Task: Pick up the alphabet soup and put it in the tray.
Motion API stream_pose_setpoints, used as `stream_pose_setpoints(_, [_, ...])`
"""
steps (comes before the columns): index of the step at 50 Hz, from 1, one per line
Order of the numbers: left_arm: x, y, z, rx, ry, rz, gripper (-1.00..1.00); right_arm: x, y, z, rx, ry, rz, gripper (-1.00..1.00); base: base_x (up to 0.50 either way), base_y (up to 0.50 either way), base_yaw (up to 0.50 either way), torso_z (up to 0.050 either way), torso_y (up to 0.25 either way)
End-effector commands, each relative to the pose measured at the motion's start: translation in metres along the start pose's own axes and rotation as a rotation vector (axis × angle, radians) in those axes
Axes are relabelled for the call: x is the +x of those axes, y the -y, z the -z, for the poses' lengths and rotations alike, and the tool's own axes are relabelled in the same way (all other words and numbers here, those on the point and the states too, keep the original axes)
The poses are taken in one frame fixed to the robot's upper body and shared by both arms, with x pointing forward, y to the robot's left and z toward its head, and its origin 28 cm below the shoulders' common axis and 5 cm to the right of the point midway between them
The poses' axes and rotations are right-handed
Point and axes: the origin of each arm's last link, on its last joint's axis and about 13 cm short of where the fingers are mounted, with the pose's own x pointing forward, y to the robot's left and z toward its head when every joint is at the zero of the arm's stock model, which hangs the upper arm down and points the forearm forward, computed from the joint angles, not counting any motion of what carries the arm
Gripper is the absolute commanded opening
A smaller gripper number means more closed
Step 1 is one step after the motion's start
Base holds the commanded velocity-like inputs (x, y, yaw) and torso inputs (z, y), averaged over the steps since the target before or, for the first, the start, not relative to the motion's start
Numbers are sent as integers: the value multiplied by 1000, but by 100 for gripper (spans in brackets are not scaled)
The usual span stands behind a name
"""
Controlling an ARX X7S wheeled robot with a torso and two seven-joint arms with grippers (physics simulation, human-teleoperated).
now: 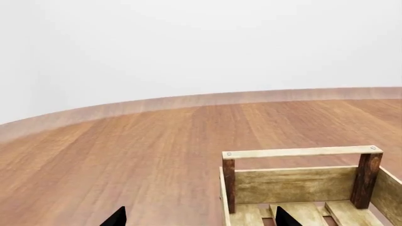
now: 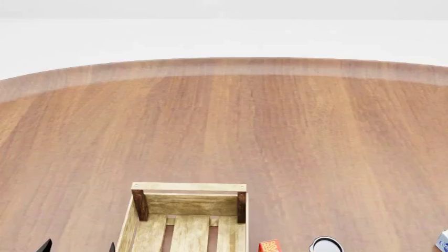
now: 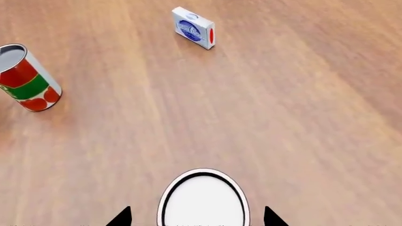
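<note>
Right wrist: soup (image 3: pixel 203 200) between jaws.

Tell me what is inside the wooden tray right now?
Nothing shows inside the tray: only its bare slatted bottom in the head and left wrist views. Its near part is cut off by the picture edge, so that part cannot be checked.

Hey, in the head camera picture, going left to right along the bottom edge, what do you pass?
Left gripper → tray → red item at the edge, too cropped to identify → red-and-green can, only its white top showing → white-and-blue box corner.
</note>
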Motion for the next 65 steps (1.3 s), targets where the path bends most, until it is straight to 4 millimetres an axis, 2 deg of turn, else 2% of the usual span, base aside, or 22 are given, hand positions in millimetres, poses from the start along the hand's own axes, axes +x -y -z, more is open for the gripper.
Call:
stream_pose_setpoints(1, [0, 0, 0, 0, 0, 0, 100, 6, 2, 6, 15, -20, 7, 100, 0, 0, 0, 0, 0])
stream_pose_setpoints(21, [-1, 0, 0, -4, -1, 2, 100, 18, -1, 17, 18, -53, -4, 100, 0, 0, 0, 0, 0])
stream_pose_setpoints(50, [-1, 0, 0, -3, -1, 3, 100, 19, 0, 22, 26, -54, 4, 100, 0, 0, 0, 0, 0])
stream_pose_setpoints(51, [-1, 0, 0, -3, -1, 3, 100, 19, 0, 21, 23, -52, 7, -100, 0, 0, 0, 0, 0])
stream_pose_setpoints(65, [0, 0, 0, -4, -3, 2, 100, 17, -2, 16, 12, -37, -4, -100, 0, 0, 0, 0, 1])
